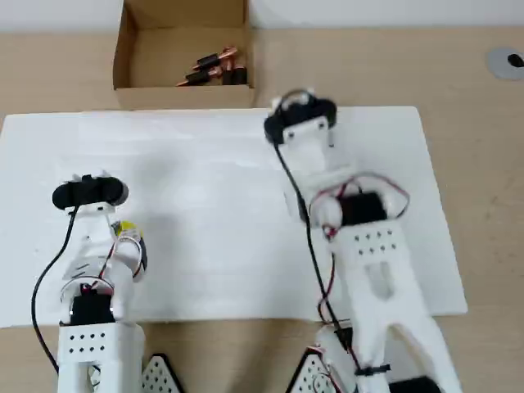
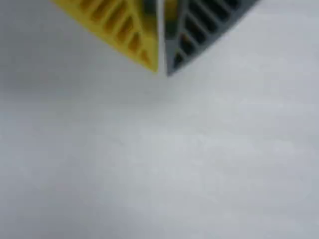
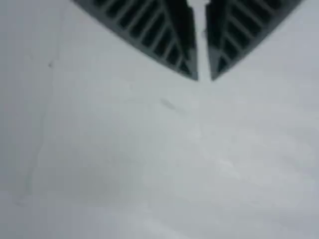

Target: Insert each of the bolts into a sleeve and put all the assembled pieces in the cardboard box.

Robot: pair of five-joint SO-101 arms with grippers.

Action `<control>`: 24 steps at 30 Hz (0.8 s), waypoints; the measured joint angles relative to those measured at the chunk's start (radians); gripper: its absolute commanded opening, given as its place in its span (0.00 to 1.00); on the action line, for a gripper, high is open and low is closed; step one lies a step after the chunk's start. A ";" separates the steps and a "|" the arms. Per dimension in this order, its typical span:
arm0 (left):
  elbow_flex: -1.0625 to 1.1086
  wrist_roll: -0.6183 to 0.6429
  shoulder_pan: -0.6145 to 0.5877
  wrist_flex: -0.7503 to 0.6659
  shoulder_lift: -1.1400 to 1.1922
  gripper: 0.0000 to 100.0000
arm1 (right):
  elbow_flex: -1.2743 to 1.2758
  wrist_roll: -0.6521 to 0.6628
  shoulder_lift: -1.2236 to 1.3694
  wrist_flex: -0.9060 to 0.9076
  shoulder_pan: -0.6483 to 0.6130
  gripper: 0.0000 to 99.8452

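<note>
Left gripper (image 2: 162, 69) and right gripper (image 3: 203, 77) both closed

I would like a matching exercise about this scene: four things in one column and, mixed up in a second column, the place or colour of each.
Things
1. cardboard box
2. assembled pieces
3. left hand
4. right hand

Place or colour
A. dark grey on both sides
B. on the wooden table, beyond the white sheet
C. one side yellow, the other grey
D. inside the box, near its right wall in the high view

Pairs: 1-B, 2-D, 3-C, 4-A
</note>
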 measured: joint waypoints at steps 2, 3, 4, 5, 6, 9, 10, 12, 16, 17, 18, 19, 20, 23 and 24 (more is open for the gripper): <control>0.000 0.000 -0.003 0.000 0.000 0.01 | 0.137 0.029 -0.057 -0.123 -0.002 0.01; 0.000 0.000 -0.012 0.000 0.000 0.01 | 0.199 0.035 -0.081 -0.175 -0.002 0.01; 0.000 0.000 -0.031 0.000 0.000 0.01 | 0.256 0.041 -0.106 -0.218 -0.002 0.01; 0.000 0.000 -0.049 0.000 0.000 0.01 | 0.304 0.044 -0.129 -0.252 -0.002 0.01; 0.000 0.000 -0.071 0.000 0.000 0.01 | 0.348 0.044 -0.150 -0.279 -0.002 0.01; 0.000 0.000 -0.098 0.000 0.000 0.01 | 0.446 0.052 -0.199 -0.331 -0.002 0.01; 0.000 0.000 -0.100 0.000 0.000 0.01 | 0.471 0.052 -0.212 -0.344 -0.002 0.01; 0.000 0.000 -0.101 0.000 0.000 0.01 | 0.509 0.052 -0.232 -0.364 -0.002 0.01; 0.000 0.000 -0.101 0.000 0.000 0.01 | 0.565 0.052 -0.269 -0.376 -0.002 0.01; 0.000 0.000 -0.101 0.000 0.000 0.01 | 0.574 0.052 -0.281 -0.376 -0.002 0.01; 0.000 0.000 -0.101 0.000 0.000 0.01 | 0.582 0.052 -0.293 -0.376 -0.002 0.01; 0.000 0.000 -0.101 0.000 0.000 0.01 | 0.585 0.052 -0.307 -0.376 -0.002 0.01; 0.000 0.000 -0.101 0.000 0.000 0.01 | 0.592 0.052 -0.324 -0.376 -0.002 0.01; 0.000 0.000 -0.101 0.000 0.000 0.01 | 0.626 0.052 -0.379 -0.376 -0.002 0.01; 0.000 0.000 -0.101 0.000 0.000 0.01 | 0.637 0.052 -0.400 -0.376 -0.002 0.01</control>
